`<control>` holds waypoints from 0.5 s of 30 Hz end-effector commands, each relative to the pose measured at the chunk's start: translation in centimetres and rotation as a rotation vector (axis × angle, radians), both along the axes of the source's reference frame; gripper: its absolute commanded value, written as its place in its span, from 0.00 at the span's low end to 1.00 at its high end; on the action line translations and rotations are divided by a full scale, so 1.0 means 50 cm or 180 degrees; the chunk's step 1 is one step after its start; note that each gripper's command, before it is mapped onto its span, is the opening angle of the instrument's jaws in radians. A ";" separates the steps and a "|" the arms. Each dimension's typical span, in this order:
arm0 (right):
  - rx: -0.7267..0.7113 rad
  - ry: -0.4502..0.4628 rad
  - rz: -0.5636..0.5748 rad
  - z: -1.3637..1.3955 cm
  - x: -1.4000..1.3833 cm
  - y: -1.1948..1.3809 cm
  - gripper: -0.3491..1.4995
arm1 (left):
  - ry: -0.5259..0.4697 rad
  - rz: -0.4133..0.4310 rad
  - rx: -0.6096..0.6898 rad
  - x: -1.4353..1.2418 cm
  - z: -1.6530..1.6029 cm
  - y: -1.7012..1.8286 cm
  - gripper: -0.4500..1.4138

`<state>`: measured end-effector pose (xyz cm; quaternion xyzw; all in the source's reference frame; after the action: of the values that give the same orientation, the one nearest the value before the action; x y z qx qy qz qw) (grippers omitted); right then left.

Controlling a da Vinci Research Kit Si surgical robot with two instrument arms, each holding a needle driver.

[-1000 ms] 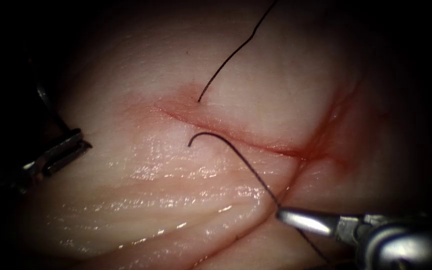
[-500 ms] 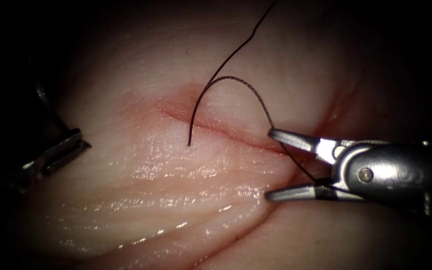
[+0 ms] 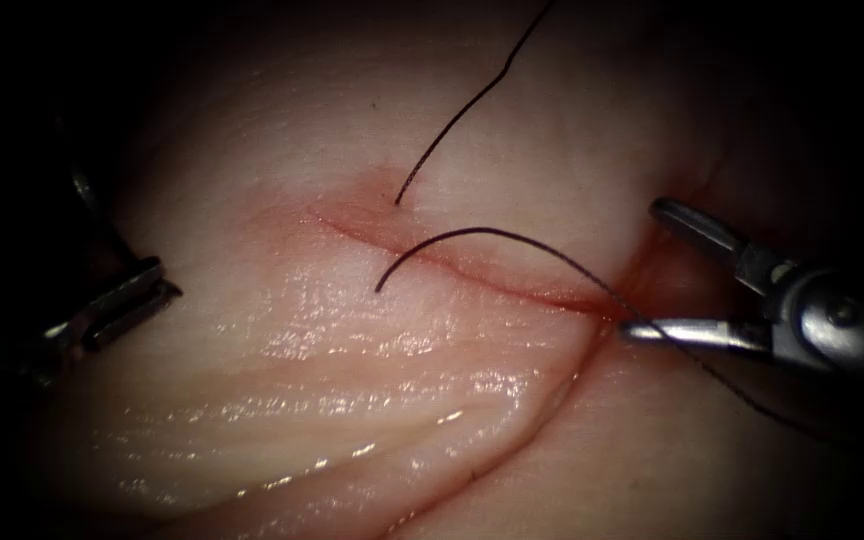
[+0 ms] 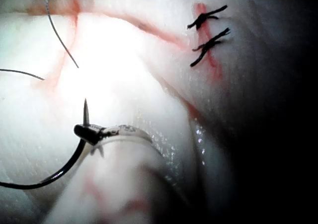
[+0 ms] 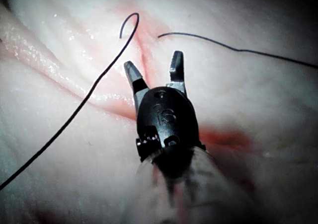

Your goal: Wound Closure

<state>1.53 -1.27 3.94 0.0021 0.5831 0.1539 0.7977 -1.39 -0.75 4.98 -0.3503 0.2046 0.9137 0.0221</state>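
Along tissue's (image 3: 352,400) near edge, wet glossy folds. By left edge, left pincer (image 4: 89,133) clenched on needle (image 4: 64,172) just behind its point, clear of tissue. At right end of cut (image 3: 472,272), right pincer (image 3: 642,267) released, grasping nothing, thread (image 3: 492,234) arcing past lower jaw. From left wrist, two dark stitches (image 4: 208,44) across cut.
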 end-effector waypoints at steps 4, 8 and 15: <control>0.0051 -0.0127 -0.0067 0.0009 0.0010 -0.0002 0.99 | -0.0002 -0.0001 -0.0003 -0.0011 0.0013 0.0000 0.00; 0.0001 0.0004 -0.0252 0.0029 0.0059 -0.0020 0.94 | 0.0014 0.0001 0.0001 -0.0015 0.0016 -0.0003 0.00; -0.0081 0.0017 -0.0379 0.0080 0.0152 -0.0028 0.87 | 0.0015 0.0000 0.0001 -0.0015 0.0015 -0.0004 0.00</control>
<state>2.21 -1.43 4.32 0.0273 0.5834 0.0985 0.8057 -1.41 -0.77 5.01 -0.3478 0.2043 0.9148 0.0217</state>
